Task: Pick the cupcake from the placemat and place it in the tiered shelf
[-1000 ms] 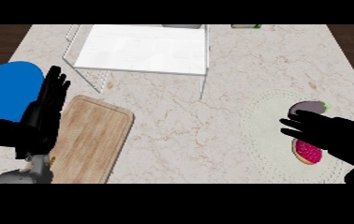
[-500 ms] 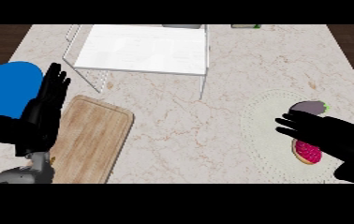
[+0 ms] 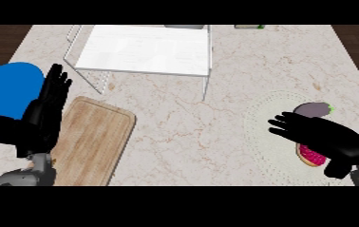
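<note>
In the head view the right robot hand hangs over the pale round placemat at the right of the frame, its fingers straight and spread toward the left, holding nothing. The cupcake sits on the placemat at lower right, partly hidden under the heel of that hand, so the step in hand looks like the approach to the grasp. To do it well, I judge the hand should shift toward the lower right until thumb and fingers stand on either side of the cake. It should then come down and close on the cake's side rather than on its soft top. It should also keep off the dark purple thing with a green tip, which lies on the same mat just above the fingers. The tiered shelf, white-topped on thin wire legs, stands at upper left of centre, well apart from the mat. The carry will have to cross the bare marbled worktop and clear the shelf's front leg. What shows of the cupcake is a crescent of bright pink top with a thin tan rim along its left edge; its height cannot be told from above. The left robot hand rests open, fingers up, at the left edge.
</note>
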